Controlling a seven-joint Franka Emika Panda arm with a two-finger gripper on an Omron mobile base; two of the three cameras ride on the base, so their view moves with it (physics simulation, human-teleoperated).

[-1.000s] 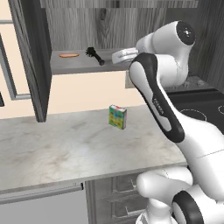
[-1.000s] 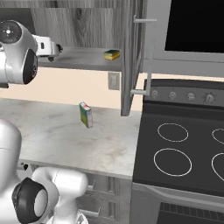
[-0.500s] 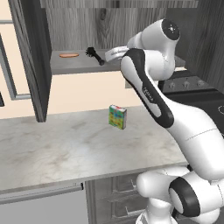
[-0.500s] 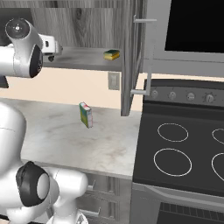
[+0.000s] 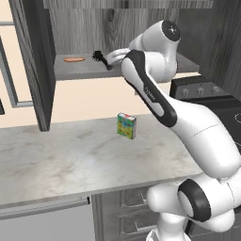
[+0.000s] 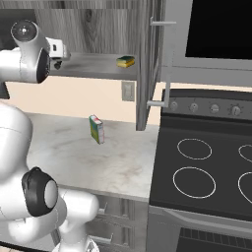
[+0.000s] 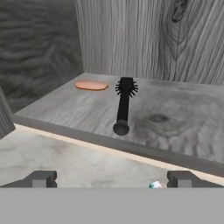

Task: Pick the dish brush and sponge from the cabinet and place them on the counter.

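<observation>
The dish brush (image 7: 123,107) lies on the cabinet shelf (image 7: 183,118), a thin black stick with its bristly head toward the back wall and its handle end near the shelf's front edge. My gripper (image 7: 111,179) is open, just in front of the shelf edge and facing the handle, with nothing between the fingers. From the left base, the gripper (image 5: 113,58) sits right beside the brush (image 5: 100,57). The sponge (image 6: 126,61), green over yellow, rests further right on the same shelf. Below stretches the pale marble counter (image 5: 66,157).
A flat orange oval (image 7: 91,85) lies left of the brush head. A multicoloured box (image 5: 126,125) stands on the counter. Both cabinet doors hang open, the left (image 5: 32,61) and the right (image 6: 150,64). A black stovetop (image 6: 206,170) adjoins the counter on the right.
The arm has swung the hand left along the shelf front, bringing the gripper close to the brush. The jaws stayed open. Brush, sponge and box have not moved.
</observation>
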